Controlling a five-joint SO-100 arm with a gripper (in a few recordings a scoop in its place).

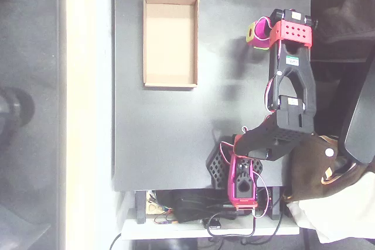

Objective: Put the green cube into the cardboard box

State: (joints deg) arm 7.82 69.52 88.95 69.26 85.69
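1. step in hand: the grasp. in the overhead view the gripper sits at the green cube, on the dark table toward its upper right, well apart from the cardboard box.
2. location of the cube: it appears as a small lime patch at the left end of the red and black gripper, with magenta showing on the right side of it. whether it rests on the table or is lifted cannot be told from above.
3. finger state: the fingers appear to stand narrow around the cube; a firm hold cannot be confirmed.
4. the box lies open at the upper left, floor bare, long axis running up and down the picture.
5. next move, as a judgement: confirm the grip, raise the cube clear of the table, carry it leftward above the near box wall, then release over the floor.
6. hidden or unclear: the fingertips merge with the gripper body; most cube faces are covered; the arm base is partly masked by cables at the bottom edge.
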